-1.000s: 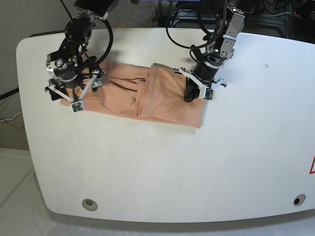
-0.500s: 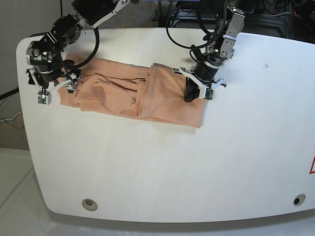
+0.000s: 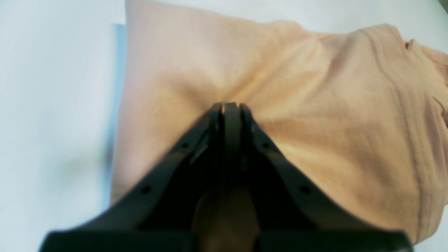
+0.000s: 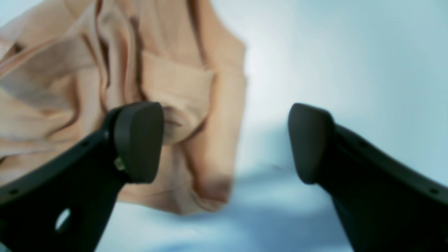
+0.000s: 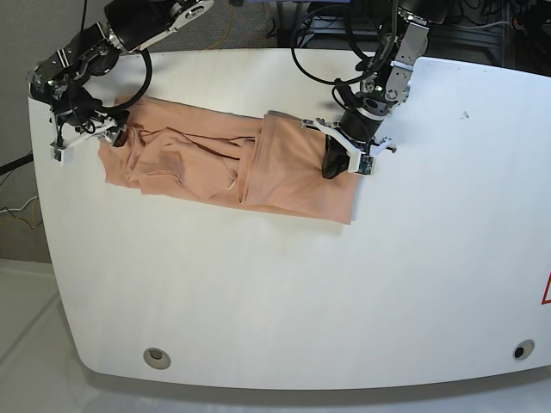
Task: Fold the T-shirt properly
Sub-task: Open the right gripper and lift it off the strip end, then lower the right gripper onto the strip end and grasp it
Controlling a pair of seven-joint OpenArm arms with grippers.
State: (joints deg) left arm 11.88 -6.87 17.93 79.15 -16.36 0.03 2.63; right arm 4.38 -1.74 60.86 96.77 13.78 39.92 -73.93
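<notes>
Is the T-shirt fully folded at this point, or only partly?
Only partly. The T-shirt lies as a long strip on the table, one end doubled over, the other end rumpled.

T-shirt [image 5: 228, 172] lies stretched along the back half of the table [image 5: 284, 301], nearer the back-left corner, front half bare. Its right part is folded over on top of the middle. Left gripper [image 5: 337, 163] rests on the shirt's right end, fingers [image 3: 227, 115] pressed together against the cloth. Right gripper [image 5: 82, 138] sits at the shirt's left end by the table's left edge, fingers [image 4: 138, 140] apart, straddling the shirt's edge.
</notes>
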